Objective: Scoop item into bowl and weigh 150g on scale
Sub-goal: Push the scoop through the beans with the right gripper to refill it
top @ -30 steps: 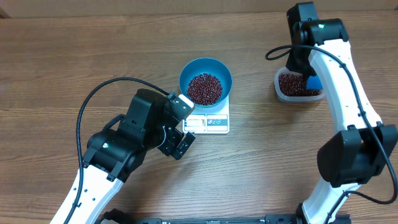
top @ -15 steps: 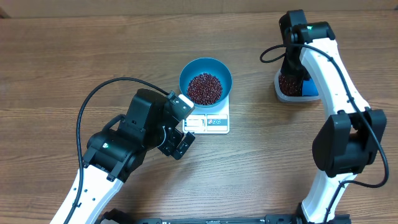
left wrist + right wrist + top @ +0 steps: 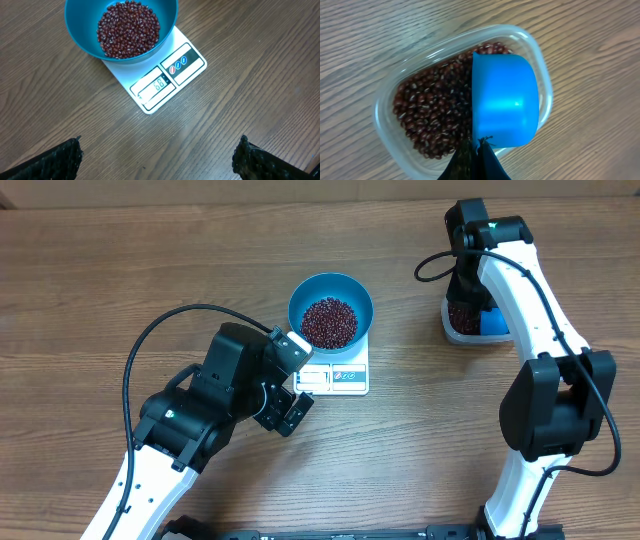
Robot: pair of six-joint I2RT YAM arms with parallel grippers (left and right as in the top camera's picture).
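Note:
The teal bowl (image 3: pixel 296 298) stands on the white scale (image 3: pixel 345 377) and holds a heap of maroon beans (image 3: pixel 329 322); the left wrist view shows the bowl (image 3: pixel 80 35), its beans (image 3: pixel 127 27) and the scale (image 3: pixel 170 75) with its display lit. My left gripper (image 3: pixel 160 150) is open over bare wood just in front of the scale, nothing between its fingers. My right gripper (image 3: pixel 479 145) is shut on the bright blue scoop (image 3: pixel 505 100), which hangs over the clear tub (image 3: pixel 385 100) of beans (image 3: pixel 430 115). The scoop's inside is hidden.
The clear tub (image 3: pixel 455 330) sits at the back right, partly under my right arm. A black cable (image 3: pixel 130 380) loops from the left arm over the wood. Bare tabletop lies between the scale and the tub.
My right wrist has come down lower over the tub, carrying the scoop with it. The left arm, bowl and scale have not moved.

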